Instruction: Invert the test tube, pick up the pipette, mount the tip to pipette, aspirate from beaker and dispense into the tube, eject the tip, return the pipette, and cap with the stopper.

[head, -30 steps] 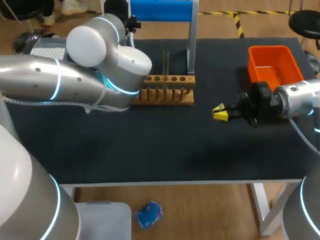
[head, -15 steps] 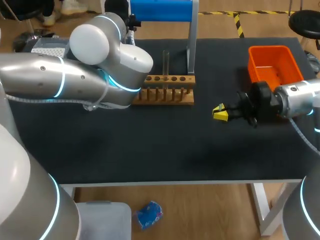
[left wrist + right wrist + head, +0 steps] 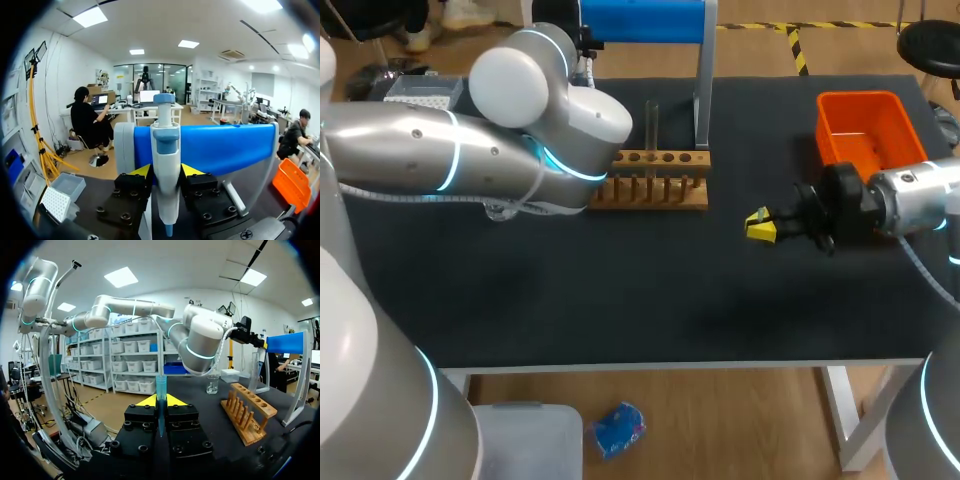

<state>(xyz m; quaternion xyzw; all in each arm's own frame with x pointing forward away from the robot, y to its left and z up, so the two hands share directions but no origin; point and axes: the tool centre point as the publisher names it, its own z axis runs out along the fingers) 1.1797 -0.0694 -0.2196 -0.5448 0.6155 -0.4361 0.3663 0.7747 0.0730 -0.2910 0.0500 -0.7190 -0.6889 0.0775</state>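
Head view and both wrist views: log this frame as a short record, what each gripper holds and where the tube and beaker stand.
left gripper: shut on pipette, in front of blue stand
right gripper: shut on pipette tip
test tube: upright in wooden rack
beaker: stands beyond the wooden rack

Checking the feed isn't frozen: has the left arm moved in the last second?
Yes. The left arm has shifted its elbow slightly rightward, toward the wooden rack, which has stayed put.
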